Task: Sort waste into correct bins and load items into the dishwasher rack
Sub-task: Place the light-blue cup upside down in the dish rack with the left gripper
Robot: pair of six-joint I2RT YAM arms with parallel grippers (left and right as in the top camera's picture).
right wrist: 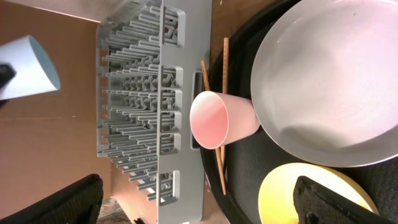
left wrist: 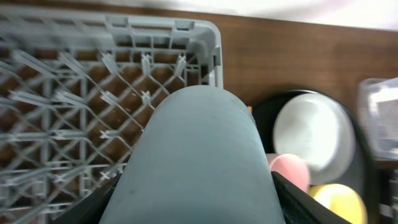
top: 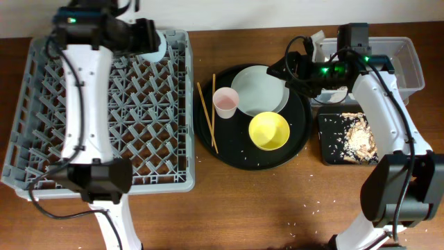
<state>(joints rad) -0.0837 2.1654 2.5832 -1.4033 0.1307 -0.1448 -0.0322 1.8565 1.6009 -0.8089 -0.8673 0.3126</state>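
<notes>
You are loading the large square grey plastic dishwasher rack [top: 146, 118], which is filling the left of the overhead frame. At its upper right corner your left gripper [top: 147, 40] is clasping the small light-blue cup [left wrist: 199, 149] above the dividers. The next move probably calls for lowering it between pegs before letting go. On the large round black tray [top: 229, 149] at centre frame, the pale round plate [top: 258, 87], yellow bowl [top: 269, 130], small pink cup [top: 226, 102] and two thin wooden chopsticks [top: 206, 114] are waiting. Your right gripper [right wrist: 202, 199] is hovering over the plate's edge, its fingers spread and empty.

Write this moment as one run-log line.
left gripper: holds light-blue cup above rack corner | right gripper: open, empty, above round tray | plate, bowl, pink cup: on tray
</notes>
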